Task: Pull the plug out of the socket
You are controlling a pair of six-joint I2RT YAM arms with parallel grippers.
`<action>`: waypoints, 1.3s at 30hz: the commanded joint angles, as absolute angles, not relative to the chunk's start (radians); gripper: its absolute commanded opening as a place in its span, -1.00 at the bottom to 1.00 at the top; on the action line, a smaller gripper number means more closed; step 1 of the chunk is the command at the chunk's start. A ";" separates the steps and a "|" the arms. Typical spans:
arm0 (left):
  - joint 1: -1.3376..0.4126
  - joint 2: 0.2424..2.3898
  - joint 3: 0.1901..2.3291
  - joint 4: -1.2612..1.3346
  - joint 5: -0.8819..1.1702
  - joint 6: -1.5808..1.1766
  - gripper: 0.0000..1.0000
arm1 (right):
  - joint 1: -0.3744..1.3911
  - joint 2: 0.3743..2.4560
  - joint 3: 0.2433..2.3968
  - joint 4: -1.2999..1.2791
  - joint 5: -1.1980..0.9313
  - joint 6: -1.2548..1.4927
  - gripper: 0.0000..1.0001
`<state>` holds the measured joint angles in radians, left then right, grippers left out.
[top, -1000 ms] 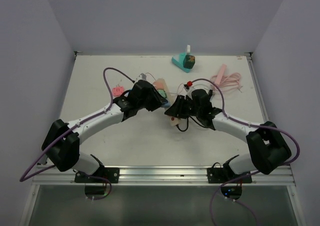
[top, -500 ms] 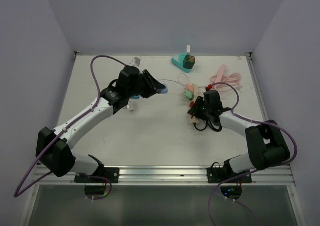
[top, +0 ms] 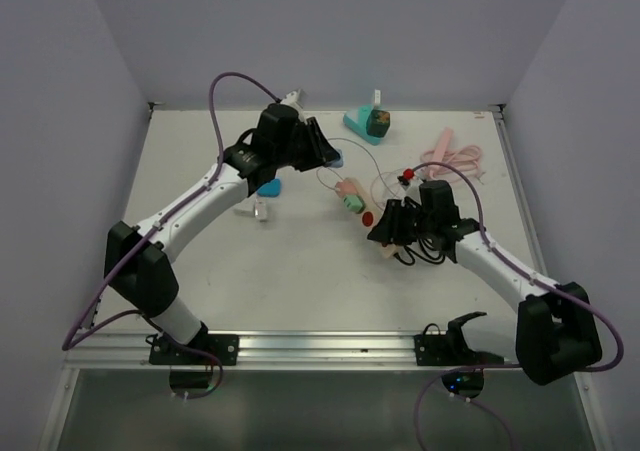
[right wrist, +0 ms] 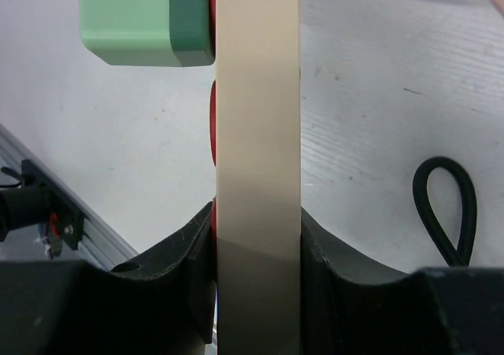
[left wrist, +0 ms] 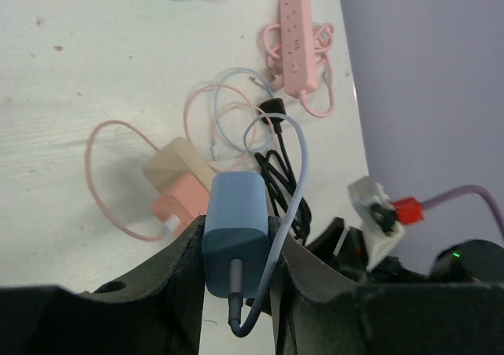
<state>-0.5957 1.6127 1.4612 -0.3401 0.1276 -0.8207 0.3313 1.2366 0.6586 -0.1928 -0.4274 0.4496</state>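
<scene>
Two rigid, light plastic bodies, likely slick: the left tool [left wrist: 235,249] clamps the blue plug [left wrist: 234,205] by its flat sides, well apart from the beige socket strip [right wrist: 258,95] pinched in the right tool [right wrist: 258,237].

R gripper [right wrist: 257,241] clamps beige power strip [right wrist: 257,95] edge-on; green plug [right wrist: 130,20] on its left face, top; black cable loop [right wrist: 445,205] on table [right wrist: 378,79], right.

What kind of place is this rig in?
Probably a lab robot cell, not a home: bare white table boxed in by plain walls, arms bolted to an aluminium rail, blue charger and beige socket strip in the jaws.
</scene>
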 commanded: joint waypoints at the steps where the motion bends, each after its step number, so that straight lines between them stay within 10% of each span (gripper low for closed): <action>1: -0.534 1.650 1.459 -0.385 0.061 -0.756 -1.00 | 0.333 1.123 0.672 -0.167 -0.560 0.397 -1.00; 15: -0.331 1.689 1.140 -0.333 0.101 -0.744 -1.00 | 0.331 0.965 0.652 -0.147 -0.661 0.414 -1.00; 27: -0.220 1.523 0.928 -0.350 -0.024 -0.752 -0.96 | 0.328 0.953 0.675 -0.169 -0.326 0.471 -1.00; 39: -0.199 1.387 0.905 -0.325 0.093 -0.749 0.18 | 0.328 0.965 0.681 -0.179 -0.265 0.440 -1.00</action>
<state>-0.1993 1.4414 0.9169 -0.3614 0.0418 -0.7467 0.3309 0.9855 0.6258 -0.2512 -0.2779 0.4515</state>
